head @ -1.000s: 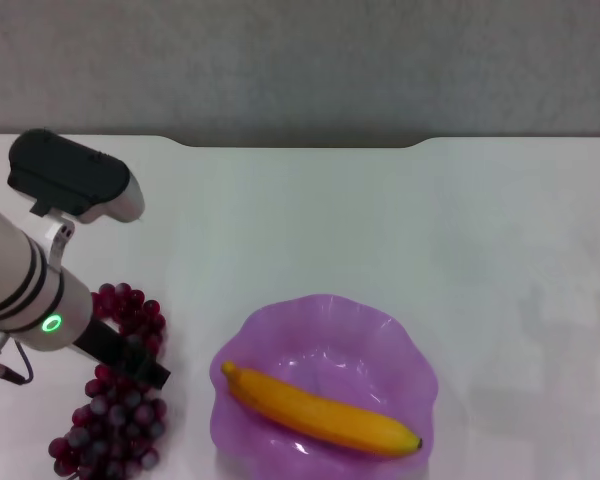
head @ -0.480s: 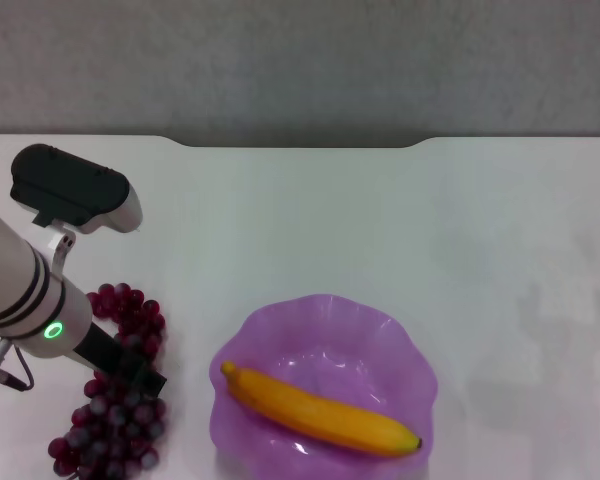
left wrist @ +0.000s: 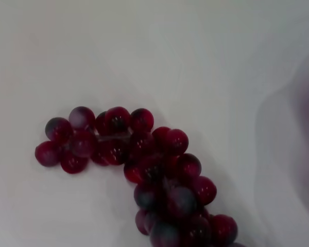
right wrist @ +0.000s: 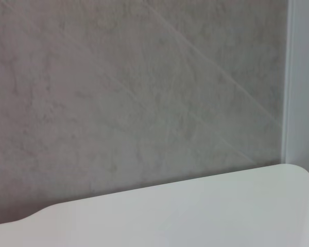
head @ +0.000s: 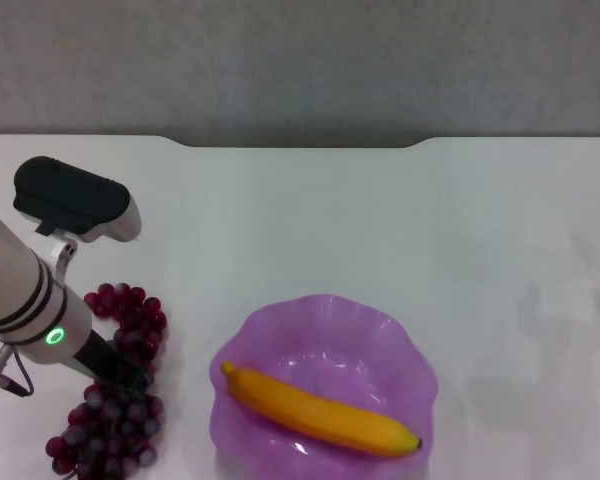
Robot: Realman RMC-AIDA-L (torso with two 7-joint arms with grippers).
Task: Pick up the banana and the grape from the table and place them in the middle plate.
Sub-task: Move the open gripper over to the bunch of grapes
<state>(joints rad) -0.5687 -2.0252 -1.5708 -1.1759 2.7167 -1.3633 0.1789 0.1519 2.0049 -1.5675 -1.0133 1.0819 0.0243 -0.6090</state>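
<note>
The banana (head: 320,410) lies inside the purple scalloped middle plate (head: 395,335) at the front centre of the white table (head: 380,220). The grape bunch (head: 115,425) lies on the table left of the plate; it also shows close up in the left wrist view (left wrist: 149,170). My left gripper (head: 123,371) is low over the middle of the bunch, with its arm covering part of the grapes. The right gripper is out of view.
The table's dark notched far edge (head: 300,143) runs along the back, with a grey wall behind. The right wrist view shows only a table corner (right wrist: 195,211) and the wall. A faint plate edge (left wrist: 304,134) shows beside the grapes.
My left arm has shifted down, bringing the gripper lower onto the grape bunch. The banana and the plate have not moved.
</note>
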